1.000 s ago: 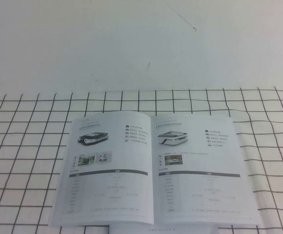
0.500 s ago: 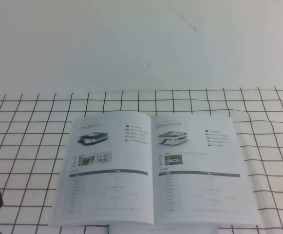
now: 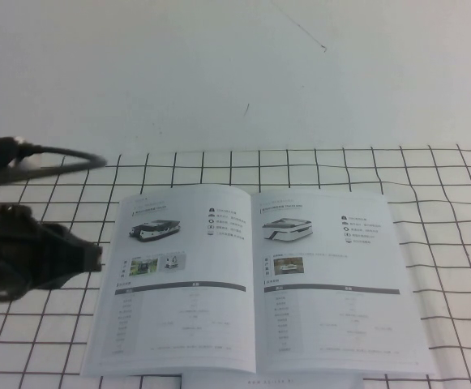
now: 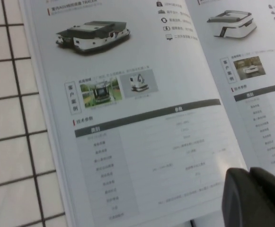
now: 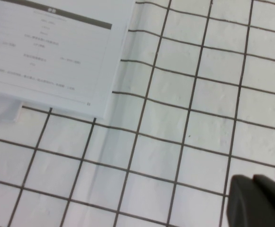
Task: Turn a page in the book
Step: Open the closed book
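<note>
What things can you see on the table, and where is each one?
Book: one, white with small vehicle pictures, lying open in the middle of the cloth.
Page: one, white with a low white vehicle, flat on the book's right side.
Loose sheet: one, white, poking out under the book's near edge.
Cloth: one, white with black grid lines, over the table.
Left hand: one, black, left of the book.
Right hand: one, black, above the cloth past the book's right corner.

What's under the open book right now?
The book lies on a grid-patterned cloth. A white sheet pokes out from under its near edge; the rest is covered. The left gripper hovers beside its left edge; the right gripper is over bare cloth.
</note>
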You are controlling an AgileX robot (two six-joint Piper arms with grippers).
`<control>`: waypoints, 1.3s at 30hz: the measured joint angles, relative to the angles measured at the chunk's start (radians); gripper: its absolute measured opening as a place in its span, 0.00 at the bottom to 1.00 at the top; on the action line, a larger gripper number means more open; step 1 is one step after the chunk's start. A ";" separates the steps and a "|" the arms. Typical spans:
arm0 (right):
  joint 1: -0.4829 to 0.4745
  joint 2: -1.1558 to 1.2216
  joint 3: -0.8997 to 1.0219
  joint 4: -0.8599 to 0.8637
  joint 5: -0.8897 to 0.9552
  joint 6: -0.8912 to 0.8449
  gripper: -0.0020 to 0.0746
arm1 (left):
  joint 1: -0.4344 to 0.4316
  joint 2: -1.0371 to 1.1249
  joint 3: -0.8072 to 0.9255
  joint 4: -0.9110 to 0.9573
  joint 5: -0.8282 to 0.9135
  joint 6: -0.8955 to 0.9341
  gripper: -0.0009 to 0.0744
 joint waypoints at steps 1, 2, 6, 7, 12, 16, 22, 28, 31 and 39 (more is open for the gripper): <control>0.000 0.000 0.000 0.000 0.004 -0.002 0.02 | -0.008 0.044 -0.022 -0.007 -0.006 0.013 0.01; 0.000 0.000 0.000 0.002 0.010 -0.002 0.02 | -0.018 0.078 -0.040 -0.010 -0.015 0.018 0.01; 0.000 0.000 0.000 0.002 0.028 -0.005 0.02 | -0.082 0.243 -0.099 -0.009 -0.073 0.024 0.01; 0.000 0.000 0.000 0.002 0.034 -0.006 0.02 | -0.101 0.280 -0.104 -0.008 -0.100 0.027 0.01; 0.000 0.000 0.000 0.033 0.059 -0.007 0.02 | -0.173 0.448 -0.108 -0.008 -0.211 0.032 0.01; 0.000 0.014 0.000 0.078 0.067 -0.007 0.03 | -0.205 0.546 -0.109 -0.014 -0.253 0.034 0.01; 0.000 0.143 -0.039 0.173 0.051 -0.085 0.13 | -0.213 0.622 -0.114 -0.025 -0.297 0.032 0.01; 0.000 0.386 -0.095 0.398 -0.059 -0.266 0.50 | -0.215 0.654 -0.114 -0.017 -0.286 0.031 0.01; 0.000 0.526 -0.120 0.513 -0.116 -0.362 0.58 | -0.215 0.667 -0.114 -0.017 -0.290 0.031 0.01; 0.012 0.871 -0.229 0.705 -0.185 -0.573 0.61 | -0.215 0.707 -0.118 -0.017 -0.304 0.012 0.01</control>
